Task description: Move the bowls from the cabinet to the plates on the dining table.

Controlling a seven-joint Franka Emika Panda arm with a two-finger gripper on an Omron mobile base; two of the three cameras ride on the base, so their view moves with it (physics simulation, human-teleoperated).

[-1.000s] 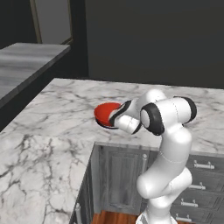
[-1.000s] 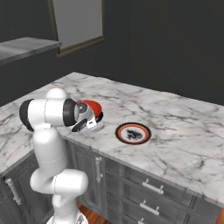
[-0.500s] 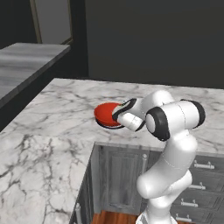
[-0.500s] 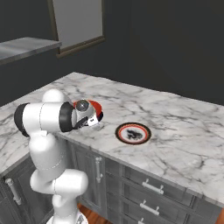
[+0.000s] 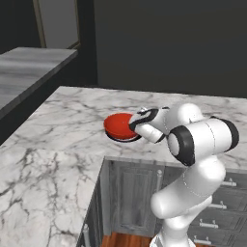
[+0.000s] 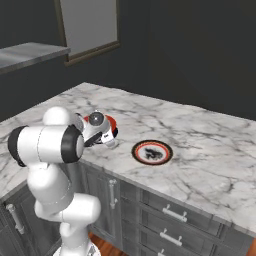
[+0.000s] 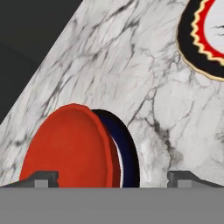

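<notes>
A glossy red bowl point(image 5: 119, 125) point(image 6: 110, 124) point(image 7: 65, 146) rests on a dark-rimmed plate point(image 5: 117, 138) point(image 7: 130, 157) on the marble dining table point(image 5: 58, 135) point(image 6: 215, 140). My gripper point(image 5: 133, 122) point(image 6: 113, 139) point(image 7: 111, 179) is open just beside the bowl's near edge, holding nothing, with the bowl low between its fingertips point(image 7: 41, 177) in the hand view. A second plate point(image 6: 152, 152) point(image 7: 199, 41), with a dark rim, a red zigzag ring and a pale centre, lies bare to the right. The cabinet is in view below the table.
The table's front edge runs just below the bowl, over dark grey drawers point(image 6: 170, 220) and doors point(image 5: 132, 193). A separate marble counter point(image 5: 29, 72) stands to the left, with a dark wall point(image 5: 169, 43) behind the table.
The jaws have spread a little wider and the hand has drawn back slightly from the red bowl as the elbow swung outward. The bowl stays on its plate.
</notes>
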